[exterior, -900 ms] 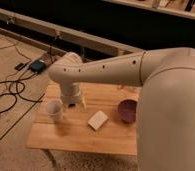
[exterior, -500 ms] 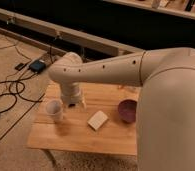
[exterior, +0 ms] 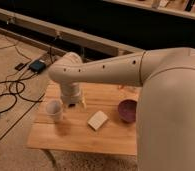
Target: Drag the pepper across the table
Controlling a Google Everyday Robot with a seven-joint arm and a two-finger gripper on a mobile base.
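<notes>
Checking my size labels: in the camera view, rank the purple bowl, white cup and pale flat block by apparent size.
1. purple bowl, partly hidden by the arm.
2. white cup and pale flat block: they look alike, so not ranked.
The end effector is down at the table, beside the cup.

One gripper (exterior: 75,103) hangs low over one table (exterior: 76,142). Just beside it stands one white cup (exterior: 54,109); near it lies one pale block (exterior: 97,120); farther off, one purple bowl (exterior: 127,110).

Matt light planked-wood table (exterior: 66,137)
</notes>
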